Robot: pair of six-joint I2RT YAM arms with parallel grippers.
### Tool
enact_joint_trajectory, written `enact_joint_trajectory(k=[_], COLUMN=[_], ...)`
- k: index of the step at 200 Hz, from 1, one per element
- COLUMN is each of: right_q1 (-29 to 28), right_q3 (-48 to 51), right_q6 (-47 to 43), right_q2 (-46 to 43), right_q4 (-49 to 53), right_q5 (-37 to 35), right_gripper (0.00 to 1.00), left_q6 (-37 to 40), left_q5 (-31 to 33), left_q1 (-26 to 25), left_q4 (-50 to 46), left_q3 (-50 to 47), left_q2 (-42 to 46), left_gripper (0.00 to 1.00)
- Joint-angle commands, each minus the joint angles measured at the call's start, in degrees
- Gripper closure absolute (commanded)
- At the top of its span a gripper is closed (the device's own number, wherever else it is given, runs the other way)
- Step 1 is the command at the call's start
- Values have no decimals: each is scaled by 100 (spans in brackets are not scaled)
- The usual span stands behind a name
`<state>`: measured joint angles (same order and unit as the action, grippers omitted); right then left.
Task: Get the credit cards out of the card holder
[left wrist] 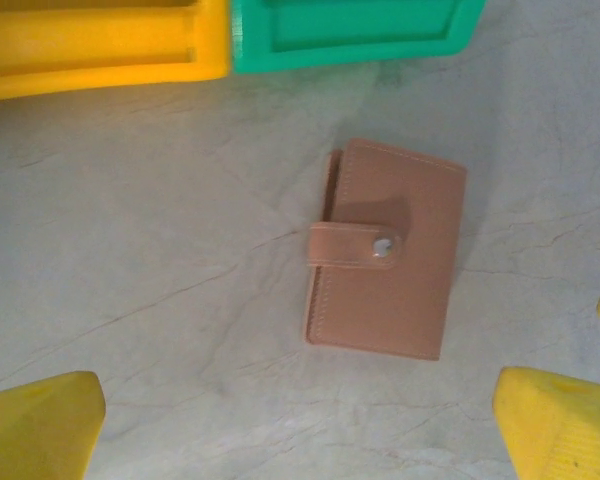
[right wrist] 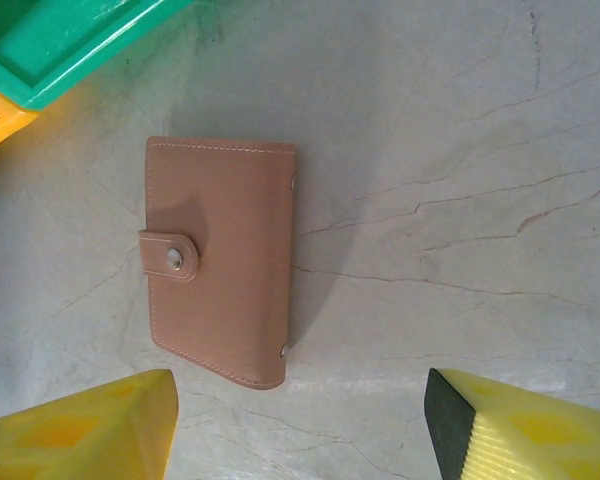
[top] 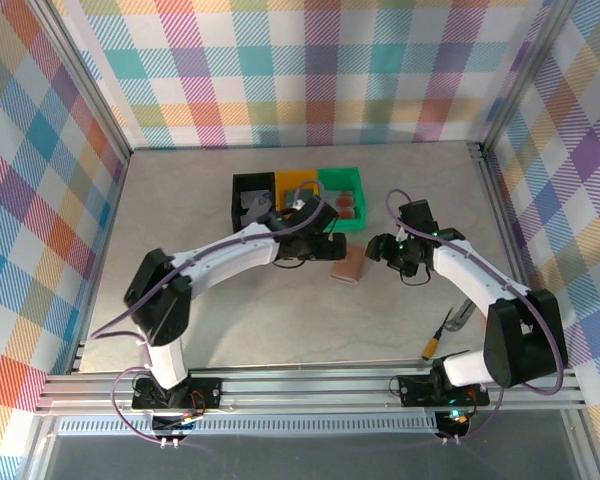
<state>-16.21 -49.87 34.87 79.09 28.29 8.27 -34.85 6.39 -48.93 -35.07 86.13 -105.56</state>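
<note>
The card holder point(top: 350, 265) is a reddish-brown wallet lying flat on the table, shut with its strap snapped. No credit cards can be seen; the closed holder hides its inside. In the left wrist view the card holder point(left wrist: 385, 250) lies ahead of my left gripper point(left wrist: 300, 440), whose yellow fingertips point(left wrist: 35, 425) stand wide apart with bare table between them. In the right wrist view the card holder point(right wrist: 220, 260) sits ahead and to the left of my right gripper point(right wrist: 300, 430), which is open and holds nothing. From above, the left gripper point(top: 320, 245) and the right gripper point(top: 382, 250) flank the holder.
Three bins stand in a row just behind the holder: black point(top: 248, 200), yellow point(top: 298, 187) and green point(top: 342, 182), the green one holding something reddish. A yellow-tipped tool point(top: 442, 335) lies near the right arm's base. Checked walls enclose the table.
</note>
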Motion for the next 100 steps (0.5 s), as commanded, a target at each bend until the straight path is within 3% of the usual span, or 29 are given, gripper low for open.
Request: enact_joint_trajectory(k=[1,33,100], right_q1=[39,134,175], right_q3=[174,334,670], right_q6=[132,221,286], right_q2=[-213,-510,-1186], right_q4=[-182,-286,-571], right_q5=[166,172,122], right_gripper=[35,35,35], left_q6=[287,458,726], left_q5=[-167,-379,214], left_q1=[-152,-170,-214], left_q4=[-638,-1002,-1894], left_q3=[625,1377,2640], left_q2=[-516,-1247,-2310], left_gripper=[1,4,7])
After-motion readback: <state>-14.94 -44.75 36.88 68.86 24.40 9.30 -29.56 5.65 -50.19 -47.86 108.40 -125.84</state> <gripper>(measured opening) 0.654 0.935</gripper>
